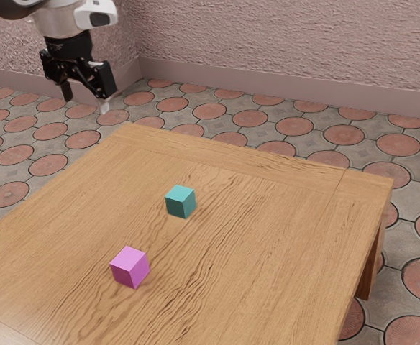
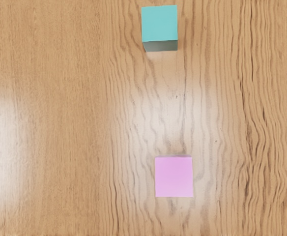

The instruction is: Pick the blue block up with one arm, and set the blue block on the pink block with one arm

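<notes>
High at the exterior view's upper left, the gripper hung well above the table, pointing down. Its 2 fingers stood apart with nothing between them, though the tips were small and hard to separate from the tiled floor behind. The arm was cut off by that view's top edge, so just the wrist end showed.

On the tabletop sat the blue block, more teal than blue in colour, upright and free of any contact. It lay at about 4 o'clock from the gripper, well apart from it. The pink block rested at about 7 o'clock from the blue one, near but not touching, with bare wood between the 2.

From the wrist view the blue block showed its top and 1 dark side face, while the pink block showed little more than its top. Glare whitened part of the wood.

The table's near and left corners ran out of the exterior view, and only 1 leg peeked out at the right, partly hidden under the top.
</notes>
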### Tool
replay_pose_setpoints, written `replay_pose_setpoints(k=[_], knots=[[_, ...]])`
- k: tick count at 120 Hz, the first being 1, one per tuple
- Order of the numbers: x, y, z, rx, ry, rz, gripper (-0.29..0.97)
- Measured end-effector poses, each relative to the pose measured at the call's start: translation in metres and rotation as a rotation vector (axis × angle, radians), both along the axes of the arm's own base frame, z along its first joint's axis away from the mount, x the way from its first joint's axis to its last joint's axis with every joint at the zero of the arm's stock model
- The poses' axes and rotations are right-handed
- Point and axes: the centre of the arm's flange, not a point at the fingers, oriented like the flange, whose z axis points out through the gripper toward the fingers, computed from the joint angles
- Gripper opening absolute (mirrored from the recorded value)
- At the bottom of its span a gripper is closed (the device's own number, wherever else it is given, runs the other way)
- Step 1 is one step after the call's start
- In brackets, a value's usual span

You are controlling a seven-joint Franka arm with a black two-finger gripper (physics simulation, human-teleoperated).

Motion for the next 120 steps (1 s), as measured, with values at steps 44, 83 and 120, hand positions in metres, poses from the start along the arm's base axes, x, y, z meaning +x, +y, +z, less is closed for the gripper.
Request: replay_pose_setpoints(k=[44, 83, 120], knots=[[0.003, 0.007, -0.083, -0.016, 0.111, 0.047, 0.68], [0.087, -0.027, -0.22, -0.12, 0.108, 0.066, 0.68], [0.138, -0.012, -0.294, -0.132, 0.101, 0.164, 0.68]])
